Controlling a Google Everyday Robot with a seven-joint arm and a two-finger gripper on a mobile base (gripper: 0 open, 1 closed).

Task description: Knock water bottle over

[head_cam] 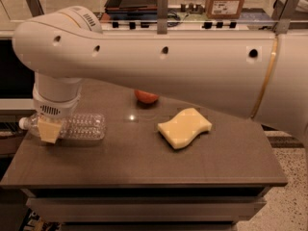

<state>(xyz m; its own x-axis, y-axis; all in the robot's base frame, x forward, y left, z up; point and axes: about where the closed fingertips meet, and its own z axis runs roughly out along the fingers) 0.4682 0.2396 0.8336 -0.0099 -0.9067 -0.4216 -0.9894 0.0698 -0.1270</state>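
Note:
The water bottle point(83, 126), clear ribbed plastic with a white cap at its left end, lies on its side near the left edge of the brown table point(144, 167). My gripper point(48, 129) hangs from the big white arm point(159, 66) and sits right in front of the bottle's neck end, covering part of it. It is closed on the bottle.
A red apple point(146, 96) sits at the back of the table, mostly hidden behind the arm. A yellow wavy sponge point(184, 127) lies right of centre. Shelving with a cardboard box point(226, 1) stands behind. The table's left edge is close to the bottle's cap.

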